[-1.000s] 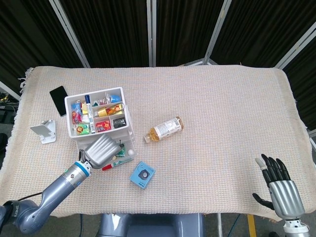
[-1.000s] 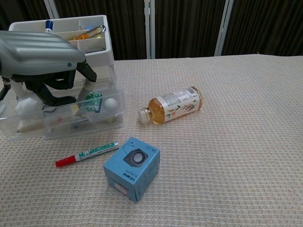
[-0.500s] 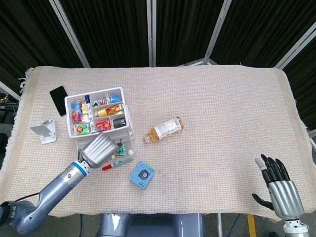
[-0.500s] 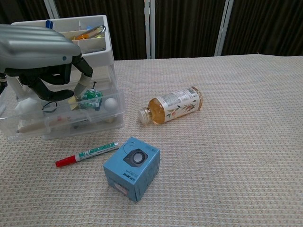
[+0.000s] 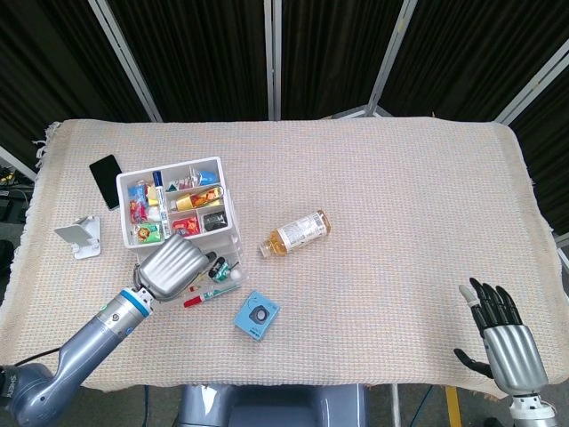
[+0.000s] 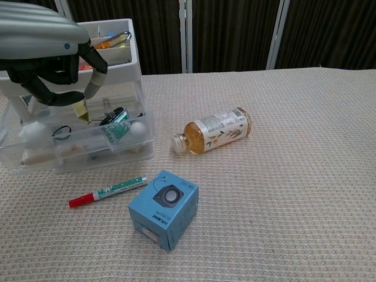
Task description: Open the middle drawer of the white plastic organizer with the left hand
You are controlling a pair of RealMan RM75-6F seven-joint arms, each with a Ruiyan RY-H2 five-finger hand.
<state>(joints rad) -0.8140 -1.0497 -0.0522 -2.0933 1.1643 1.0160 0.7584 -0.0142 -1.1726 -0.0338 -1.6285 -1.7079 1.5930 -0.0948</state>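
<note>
The white plastic organizer [image 5: 227, 213] [image 6: 130, 64] stands at the left of the table, its top tray full of small items. A clear drawer [image 6: 82, 154] sticks out of its front, holding a green packet, a white ball and other bits. My left hand [image 5: 175, 265] [image 6: 50, 50] hovers above the drawer's front part with its fingers curled in. It holds a small yellow clip and does not touch the drawer front. My right hand [image 5: 505, 340] rests off the table's near right corner with its fingers spread.
A red-capped marker [image 6: 107, 191] lies in front of the drawer. A blue box [image 6: 163, 208] sits just right of it. A bottle [image 6: 212, 130] lies on its side right of the organizer. A black phone [image 5: 106, 181] and a white stand [image 5: 78, 237] lie left of the organizer.
My left hand has lifted up and out of the pulled-out drawer. The green packet inside has tipped over. The right hand has not moved.
</note>
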